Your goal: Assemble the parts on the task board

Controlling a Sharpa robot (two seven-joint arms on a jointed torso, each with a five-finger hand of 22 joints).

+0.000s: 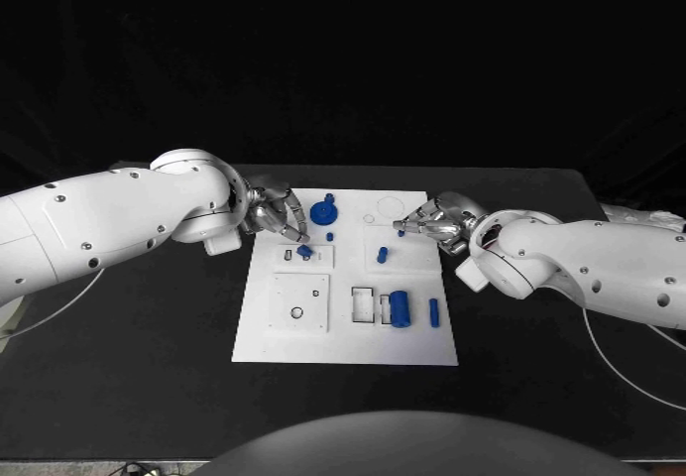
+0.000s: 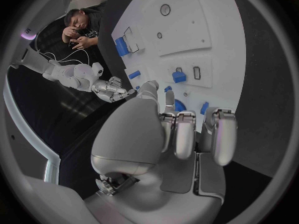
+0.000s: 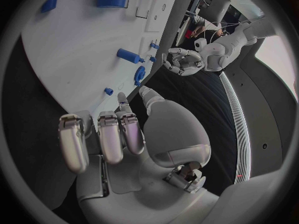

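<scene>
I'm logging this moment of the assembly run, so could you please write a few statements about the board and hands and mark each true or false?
1. The task board lies flat on the black table. True.
2. The left hand hangs over the board's near edge. False: it is at the board's far left corner, near the blue gear-shaped part.
3. A blue cylinder part lies on the board's near right area. True.
4. The right hand grips the blue cylinder part. False: that part lies apart from it, nearer the robot.
5. Both hands are at the board's far end. True.
</scene>
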